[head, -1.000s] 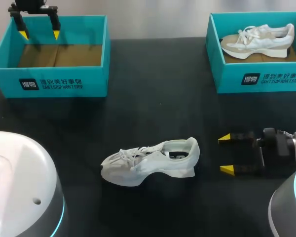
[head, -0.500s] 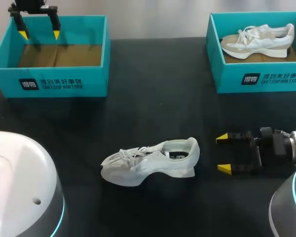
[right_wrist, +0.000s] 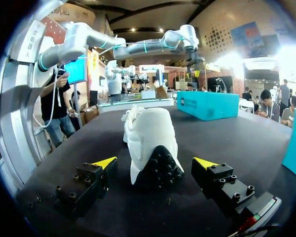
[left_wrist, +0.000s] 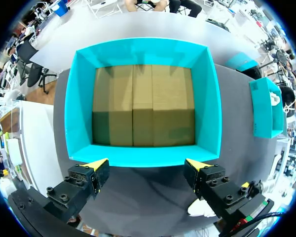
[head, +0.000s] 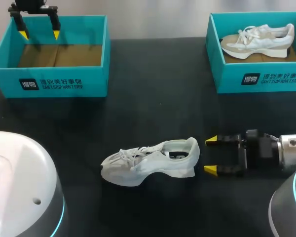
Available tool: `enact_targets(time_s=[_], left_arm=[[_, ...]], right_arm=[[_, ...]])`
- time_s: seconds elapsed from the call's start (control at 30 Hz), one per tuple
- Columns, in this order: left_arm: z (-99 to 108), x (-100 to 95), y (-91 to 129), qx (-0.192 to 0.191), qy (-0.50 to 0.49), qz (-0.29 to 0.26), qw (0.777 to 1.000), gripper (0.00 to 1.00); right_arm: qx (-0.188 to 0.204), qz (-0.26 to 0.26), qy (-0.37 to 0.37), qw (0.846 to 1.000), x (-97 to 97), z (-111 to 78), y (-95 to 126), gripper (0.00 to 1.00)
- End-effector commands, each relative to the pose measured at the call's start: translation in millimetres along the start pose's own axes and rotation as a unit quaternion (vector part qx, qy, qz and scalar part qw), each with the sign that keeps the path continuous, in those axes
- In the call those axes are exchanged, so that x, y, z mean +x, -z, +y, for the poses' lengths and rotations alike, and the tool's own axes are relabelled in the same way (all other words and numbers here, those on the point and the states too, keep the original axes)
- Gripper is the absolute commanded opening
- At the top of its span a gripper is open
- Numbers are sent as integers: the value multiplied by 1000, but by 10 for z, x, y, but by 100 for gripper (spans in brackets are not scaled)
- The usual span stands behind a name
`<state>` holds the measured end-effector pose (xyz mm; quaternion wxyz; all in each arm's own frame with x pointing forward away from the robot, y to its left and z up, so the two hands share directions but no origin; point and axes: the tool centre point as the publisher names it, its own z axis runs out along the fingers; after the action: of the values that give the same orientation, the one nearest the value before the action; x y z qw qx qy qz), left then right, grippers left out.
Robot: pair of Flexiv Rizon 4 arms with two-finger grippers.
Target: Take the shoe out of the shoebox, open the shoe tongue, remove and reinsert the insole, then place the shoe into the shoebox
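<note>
The pale shoe (head: 150, 160) is out of its box and lies on the dark worktop (head: 138, 113), with its heel turned toward the right arm. The right end effector (head: 210, 155) sits just beside that heel without touching it. Its fingers are spread wide and released, one to either side of the heel's line. The left end effector (head: 39, 34) is well apart from the shoe, off beyond its toe end, hanging released over the far rim of the empty shoebox (head: 49, 81) with nothing in it.

From where I stand, the worry is that nothing braces the shoe. If the right arm goes in slightly off line, a fingertip could meet the heel and shove or spin the light shoe across the worktop instead of straddling it. A hard pinch on the soft heel collar might fold it down over the insole. The laces look drawn close over the tongue, so it may resist opening.
</note>
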<state>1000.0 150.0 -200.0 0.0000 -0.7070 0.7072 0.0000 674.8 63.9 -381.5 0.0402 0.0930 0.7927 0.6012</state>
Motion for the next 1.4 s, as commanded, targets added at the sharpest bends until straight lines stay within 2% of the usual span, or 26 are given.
enact_targets(time_s=[0.03, 0.23, 0.47, 0.9, 1.4], left_arm=[[0, 0, 0, 0, 0, 0, 1000, 100], [0, 0, 0, 0, 0, 0, 1000, 100], [0, 0, 0, 0, 0, 0, 1000, 100], [0, 0, 0, 0, 0, 0, 1000, 100], [0, 0, 0, 0, 0, 0, 1000, 100]], right_arm=[[7, 5, 0, 1000, 11, -16, -131, 100], [7, 17, -3, 1000, -29, -86, -255, 100], [-3, 21, 5, 1000, -63, -61, -371, 100], [-2, 34, 19, 999, 28, -81, -515, 100], [-10, 45, 33, 998, 4, -53, -678, 100]])
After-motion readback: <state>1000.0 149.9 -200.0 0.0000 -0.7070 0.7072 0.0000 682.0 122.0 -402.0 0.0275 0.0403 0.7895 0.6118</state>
